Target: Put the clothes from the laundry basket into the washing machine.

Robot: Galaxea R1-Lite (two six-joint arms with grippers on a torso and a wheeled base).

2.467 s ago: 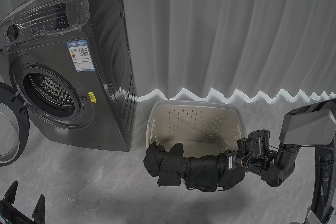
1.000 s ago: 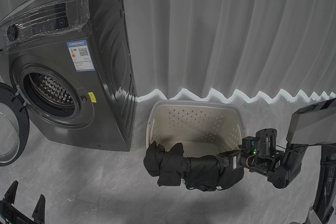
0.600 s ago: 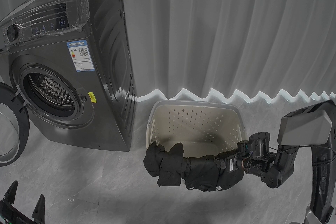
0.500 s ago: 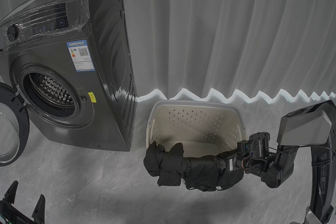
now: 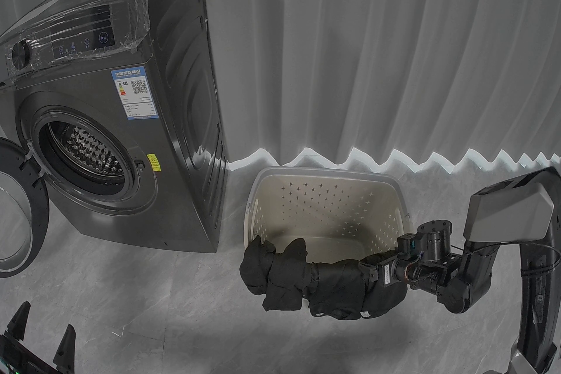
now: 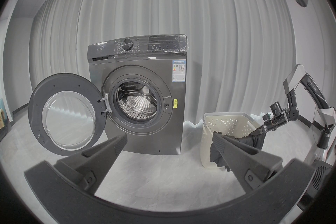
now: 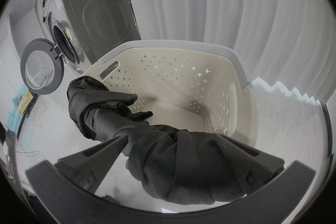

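Now | black clothes (image 5: 327, 283) bunched over basket (image 5: 327, 175) rim | right tool (image 7: 169, 139) spread, seemingly astride

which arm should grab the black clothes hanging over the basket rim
Right: the right hand is open around the black clothes on the laundry basket rim, while the left hand sits far away from it.

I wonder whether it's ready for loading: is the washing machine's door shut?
No, the washing machine's door stands swung wide open, leaving the drum in plain sight.
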